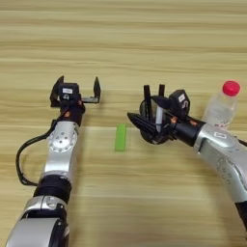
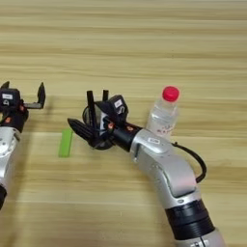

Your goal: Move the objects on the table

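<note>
cup with pens near table middle, right gripper open around its rim. left gripper wide open, empty. best kept upright, moved slowly, clear of bottle.

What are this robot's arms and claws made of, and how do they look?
Both arms are silver-grey metal shells with black joint bands and orange touches at the wrists. A black cable loops beside each. The left gripper and right gripper are black two-fingered claws bearing small white labels.
</note>
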Motion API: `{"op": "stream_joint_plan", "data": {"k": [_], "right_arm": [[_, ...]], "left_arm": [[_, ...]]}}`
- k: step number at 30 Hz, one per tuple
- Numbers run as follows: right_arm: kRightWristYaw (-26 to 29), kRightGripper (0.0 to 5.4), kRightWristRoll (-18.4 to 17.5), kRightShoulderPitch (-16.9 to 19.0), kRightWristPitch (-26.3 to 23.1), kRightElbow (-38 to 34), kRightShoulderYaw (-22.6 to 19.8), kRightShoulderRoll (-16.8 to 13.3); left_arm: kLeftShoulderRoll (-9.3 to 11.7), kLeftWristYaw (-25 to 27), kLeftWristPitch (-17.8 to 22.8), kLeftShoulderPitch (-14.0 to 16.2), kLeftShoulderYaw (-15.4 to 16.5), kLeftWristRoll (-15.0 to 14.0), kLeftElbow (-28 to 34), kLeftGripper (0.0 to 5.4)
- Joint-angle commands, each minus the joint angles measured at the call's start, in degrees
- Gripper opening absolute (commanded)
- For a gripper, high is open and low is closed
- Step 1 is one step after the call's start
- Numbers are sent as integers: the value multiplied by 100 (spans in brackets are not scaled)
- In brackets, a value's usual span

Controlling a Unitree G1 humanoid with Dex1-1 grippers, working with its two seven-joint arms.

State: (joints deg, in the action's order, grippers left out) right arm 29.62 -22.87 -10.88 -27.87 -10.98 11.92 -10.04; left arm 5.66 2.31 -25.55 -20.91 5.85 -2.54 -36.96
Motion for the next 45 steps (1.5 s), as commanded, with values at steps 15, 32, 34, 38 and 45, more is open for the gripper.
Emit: {"op": "stream_joint_plan", "data": {"k": [15, 32, 34, 38, 45], "right_arm": [[86, 538, 206, -23, 286, 467, -7, 77], [131, 302, 248, -59, 397, 614, -47, 90], [126, 273, 258, -72, 411, 658, -63, 101], [118, 227, 256, -96, 401, 697, -100, 112], [133, 128, 250, -87, 440, 667, -114, 121]], "left_arm": [[-7, -44, 52, -8, -20, 69, -34, 540], [-5, -53, 51, -5, -29, 68, -28, 540], [-6, -55, 52, -4, -30, 68, -25, 540], [-7, -58, 53, -4, -32, 68, -25, 540], [-5, -55, 60, -4, -36, 68, -19, 540]]}}
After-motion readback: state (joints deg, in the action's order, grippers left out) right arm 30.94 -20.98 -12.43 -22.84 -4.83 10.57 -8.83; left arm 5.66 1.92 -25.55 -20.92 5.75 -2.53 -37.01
